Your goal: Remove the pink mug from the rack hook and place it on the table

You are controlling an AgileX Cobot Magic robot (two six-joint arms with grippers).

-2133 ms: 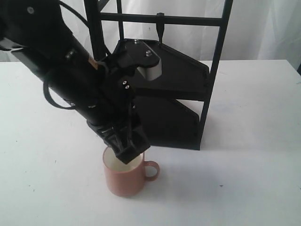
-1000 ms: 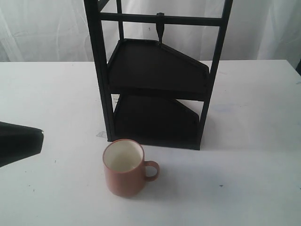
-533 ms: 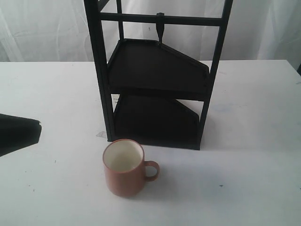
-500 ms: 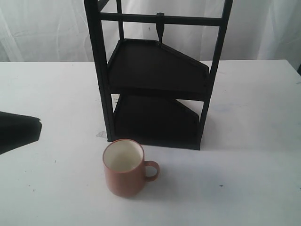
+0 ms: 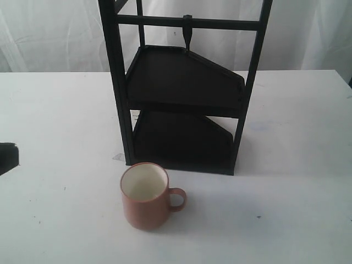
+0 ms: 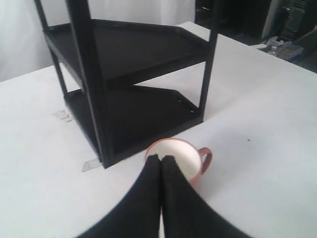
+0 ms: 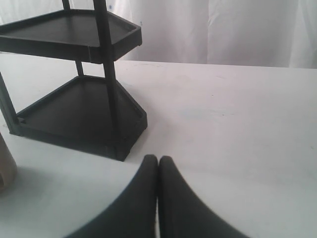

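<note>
Placement already made, judging by how things lie: pink mug (image 5: 146, 195) upright on the table (image 5: 297, 137), mouth up, cream inside showing, loop handle toward 3 o'clock in the exterior view, at about 6 o'clock from the near-left post of the black rack (image 5: 118, 82), close to it but apart. Up at 12 o'clock on the top crossbar, rack hook (image 5: 187, 34) bare, nothing hanging from it. Fingers of the left gripper (image 6: 160, 158) pressed together with nothing between them, tips overlapping the mug's rim in the left wrist view. Only a dark sliver of that arm (image 5: 6, 157) at the 9 o'clock edge of the exterior view, well apart from the mug, so the overlap most likely mere line of sight. Fingers of the right gripper (image 7: 158, 158) likewise together on nothing, pointed across bare white surface beside the rack, out of the exterior view altogether. Nothing left to grasp, probably; next move calling for little beyond parking both arms without brushing mug or rack. Surface broad, flat, matte white, with a few dark specks (image 5: 258, 217) and a small pale scrap (image 5: 118, 157) by the rack's foot. White curtain (image 5: 55, 38) behind at 12 o'clock; dark equipment (image 6: 287, 29) past the table edge in the left wrist view.
</note>
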